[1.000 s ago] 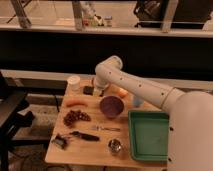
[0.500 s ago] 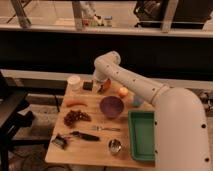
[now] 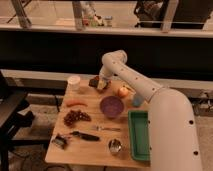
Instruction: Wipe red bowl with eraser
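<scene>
Behind the purple bowl (image 3: 111,106), the jaws sit closed right beside the red bowl (image 3: 95,82).

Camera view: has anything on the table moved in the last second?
Only the arm shifted: its bend swung slightly rightward and up. The pincer stayed shut, raised beside the red bowl at the far edge of the table; nothing was visibly grabbed or released. The purple bowl, apple, white cup and green tray kept their places.
</scene>
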